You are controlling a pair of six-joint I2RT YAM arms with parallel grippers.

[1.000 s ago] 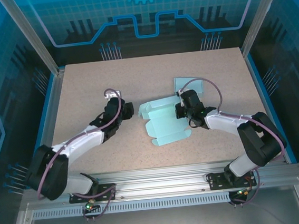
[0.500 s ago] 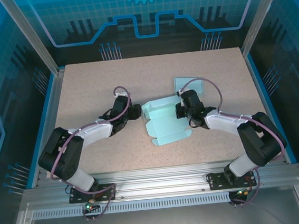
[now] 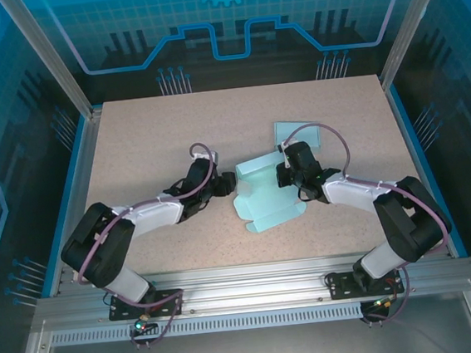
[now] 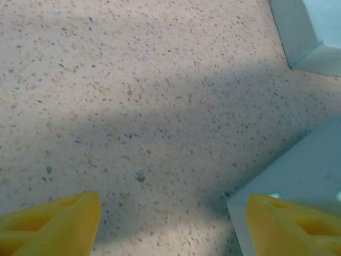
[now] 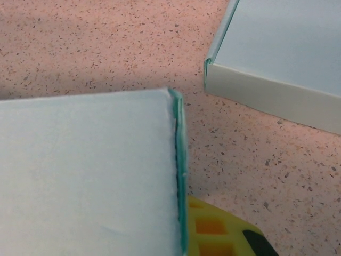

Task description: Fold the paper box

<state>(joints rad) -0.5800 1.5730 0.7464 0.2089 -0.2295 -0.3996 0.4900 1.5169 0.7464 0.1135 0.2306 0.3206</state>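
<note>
left end effector (image 3: 226,182) spread wide, at left edge of paper box (image 3: 264,200) | right end effector (image 3: 283,174) pinched shut on its right wall | paper box partly folded, middle of desk (image 3: 148,135) | blue card (image 3: 298,131) just behind it

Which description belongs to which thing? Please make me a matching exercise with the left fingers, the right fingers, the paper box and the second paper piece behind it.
Things:
1. left fingers
2. right fingers
3. paper box
4. second paper piece

Descriptions:
A. lies farther back on the table, held by nothing
B. open, at the box's left side
C. shut on a wall of the box
D. light blue-green, partly folded

Pairs: 1-B; 2-C; 3-D; 4-A
</note>
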